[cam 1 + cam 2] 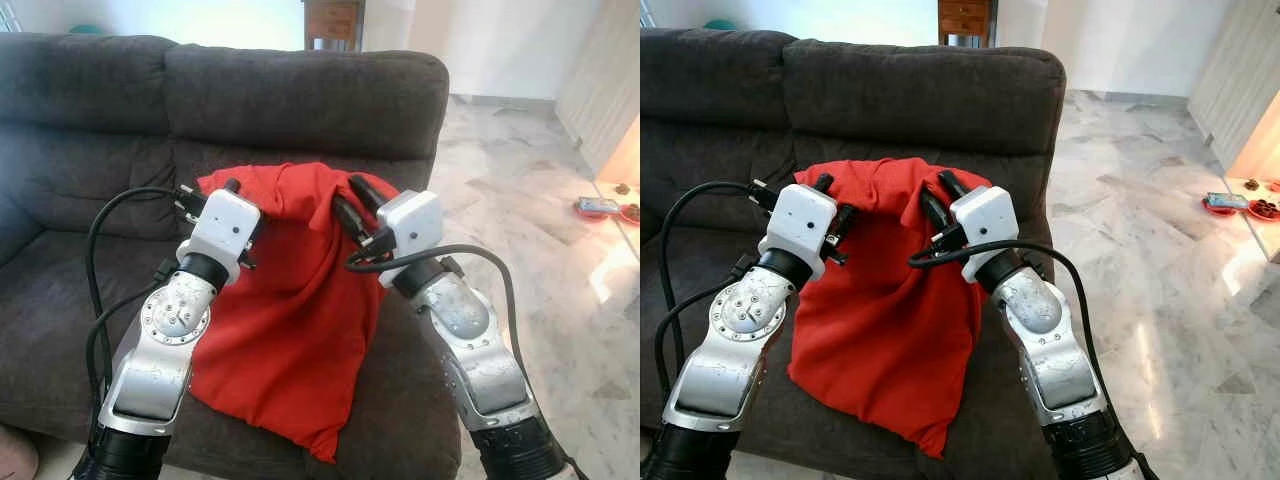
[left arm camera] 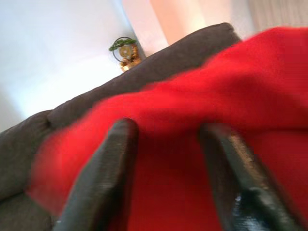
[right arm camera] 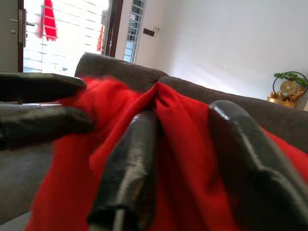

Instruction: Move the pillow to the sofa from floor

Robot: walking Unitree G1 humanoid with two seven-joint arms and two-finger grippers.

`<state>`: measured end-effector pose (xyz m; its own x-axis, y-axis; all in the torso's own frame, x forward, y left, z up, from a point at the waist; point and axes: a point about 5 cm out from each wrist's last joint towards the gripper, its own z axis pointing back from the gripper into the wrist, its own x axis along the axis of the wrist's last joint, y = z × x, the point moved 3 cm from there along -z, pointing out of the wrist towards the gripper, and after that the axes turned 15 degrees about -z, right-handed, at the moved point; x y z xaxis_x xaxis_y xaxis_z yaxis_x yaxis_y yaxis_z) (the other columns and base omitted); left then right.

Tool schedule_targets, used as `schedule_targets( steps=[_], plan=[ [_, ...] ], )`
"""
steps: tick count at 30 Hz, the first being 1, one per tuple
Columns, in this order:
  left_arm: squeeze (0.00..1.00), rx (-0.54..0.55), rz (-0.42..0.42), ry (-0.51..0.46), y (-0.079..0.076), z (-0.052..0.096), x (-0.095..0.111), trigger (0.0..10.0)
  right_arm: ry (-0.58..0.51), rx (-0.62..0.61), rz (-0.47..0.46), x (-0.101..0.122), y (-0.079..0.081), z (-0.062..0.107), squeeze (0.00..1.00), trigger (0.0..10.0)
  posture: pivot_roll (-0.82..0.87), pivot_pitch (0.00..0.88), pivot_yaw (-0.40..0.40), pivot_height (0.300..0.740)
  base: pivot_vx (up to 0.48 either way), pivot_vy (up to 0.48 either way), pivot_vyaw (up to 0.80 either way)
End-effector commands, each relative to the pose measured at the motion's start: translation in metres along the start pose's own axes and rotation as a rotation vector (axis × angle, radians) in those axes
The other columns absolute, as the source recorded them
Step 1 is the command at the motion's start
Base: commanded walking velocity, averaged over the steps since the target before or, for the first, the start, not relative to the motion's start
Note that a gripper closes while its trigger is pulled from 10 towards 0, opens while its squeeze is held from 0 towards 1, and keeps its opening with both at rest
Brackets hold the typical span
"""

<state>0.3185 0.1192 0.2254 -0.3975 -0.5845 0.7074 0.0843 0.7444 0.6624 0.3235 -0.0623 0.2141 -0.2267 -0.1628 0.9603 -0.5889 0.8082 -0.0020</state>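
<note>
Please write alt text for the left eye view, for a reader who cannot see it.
A red pillow rests on a dark grey sofa, its top edge held between the left gripper and the right gripper. A pale marble floor lies to the right.

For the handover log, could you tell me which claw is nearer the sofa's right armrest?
Right. The right claw grips the red pillow's top corner on the armrest side; the left claw holds the opposite corner.
</note>
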Motion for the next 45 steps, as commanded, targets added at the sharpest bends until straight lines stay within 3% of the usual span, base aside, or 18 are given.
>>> schedule_targets(
  steps=[1,9,12,13,14,16,17,19,23,27,28,31,32,33,35,38,40,45],
  plan=[
    [1.00,-0.016,-0.009,-0.024,-0.002,-0.002,0.006,10.0,-0.029,0.031,0.016,0.008,0.007,-0.003,1.00,10.0,0.02,0.017,-0.012,0.740,0.000,0.000,0.00],
    [1.00,-0.013,-0.005,-0.030,-0.002,-0.003,0.007,10.0,-0.052,0.010,0.022,0.012,0.003,-0.004,1.00,10.0,0.02,0.014,-0.013,0.740,0.000,0.000,0.00],
    [1.00,-0.008,-0.007,-0.030,-0.002,-0.003,0.008,10.0,-0.075,-0.049,0.051,0.016,-0.005,-0.004,1.00,10.0,0.02,0.014,-0.013,0.740,0.000,0.000,0.00],
    [1.00,-0.005,-0.009,-0.029,-0.002,-0.004,0.008,10.0,-0.078,-0.084,0.067,0.017,-0.011,-0.003,0.74,10.0,0.02,0.013,-0.013,0.740,0.000,0.000,0.00],
    [0.00,-0.004,-0.010,-0.028,-0.002,-0.004,0.008,10.0,-0.076,-0.131,0.080,0.016,-0.018,-0.003,0.00,10.0,0.02,0.013,-0.013,0.740,0.000,0.000,0.00],
    [0.00,-0.003,-0.007,-0.023,-0.003,-0.004,0.006,10.0,-0.040,-0.249,0.100,0.009,-0.041,0.002,0.00,10.0,0.02,0.013,-0.014,0.740,0.000,0.000,0.00],
    [0.00,-0.003,-0.007,-0.023,-0.003,-0.004,0.006,10.0,-0.040,-0.249,0.100,0.009,-0.041,0.002,0.00,10.0,0.02,0.013,-0.014,0.740,0.000,0.000,0.00],
    [0.00,0.002,0.030,0.023,-0.006,-0.001,-0.007,10.0,0.026,-0.394,0.067,-0.010,-0.071,0.017,0.00,10.0,0.02,0.011,-0.013,0.740,0.000,0.000,0.00],
    [0.00,-0.008,0.068,0.125,-0.015,0.009,-0.038,10.0,0.121,-0.507,0.063,-0.039,-0.097,0.039,0.00,10.0,0.01,0.010,-0.012,0.740,0.000,0.000,0.00],
    [0.00,-0.030,0.119,0.375,-0.036,0.044,-0.111,10.0,0.317,-0.730,-0.002,-0.098,-0.135,0.096,0.00,10.0,0.02,0.000,-0.008,0.740,0.000,0.000,0.00],
    [0.00,-0.030,0.119,0.375,-0.036,0.044,-0.111,10.0,0.317,-0.730,-0.002,-0.098,-0.135,0.096,0.00,10.0,0.02,0.000,-0.008,0.740,0.000,0.000,0.00],
    [0.00,-0.031,0.170,0.595,-0.050,0.089,-0.165,10.0,0.489,-0.949,-0.035,-0.135,-0.158,0.159,0.00,10.0,0.01,0.000,-0.004,0.740,0.000,0.000,0.00],
    [0.00,-0.031,0.170,0.595,-0.050,0.089,-0.165,10.0,0.489,-0.949,-0.035,-0.135,-0.158,0.159,0.00,10.0,0.01,0.000,-0.004,0.740,0.000,0.000,0.00],
    [0.00,-0.071,0.189,0.723,-0.066,0.122,-0.190,10.0,0.613,-1.036,-0.009,-0.153,-0.163,0.200,0.00,10.0,0.01,0.000,-0.002,0.740,0.000,0.000,0.00],
    [0.00,-0.106,0.197,0.787,-0.078,0.141,-0.200,10.0,0.690,-1.084,0.001,-0.162,-0.163,0.225,0.00,10.0,0.01,0.000,-0.002,0.740,0.000,0.000,0.00],
    [0.00,-0.129,0.220,0.834,-0.091,0.158,-0.208,10.0,0.753,-1.132,-0.018,-0.172,-0.159,0.250,0.00,10.0,0.01,0.000,-0.003,0.740,0.000,0.000,0.00],
    [0.00,-0.147,0.248,0.897,-0.106,0.179,-0.216,10.0,0.851,-1.149,-0.032,-0.185,-0.149,0.275,0.00,10.0,0.01,0.000,-0.001,0.740,0.000,0.000,0.00],
    [0.00,-0.161,0.283,0.956,-0.122,0.202,-0.224,10.0,0.949,-1.156,-0.050,-0.200,-0.133,0.302,0.00,10.0,0.01,0.000,0.003,0.740,0.000,0.000,0.00]
  ],
)
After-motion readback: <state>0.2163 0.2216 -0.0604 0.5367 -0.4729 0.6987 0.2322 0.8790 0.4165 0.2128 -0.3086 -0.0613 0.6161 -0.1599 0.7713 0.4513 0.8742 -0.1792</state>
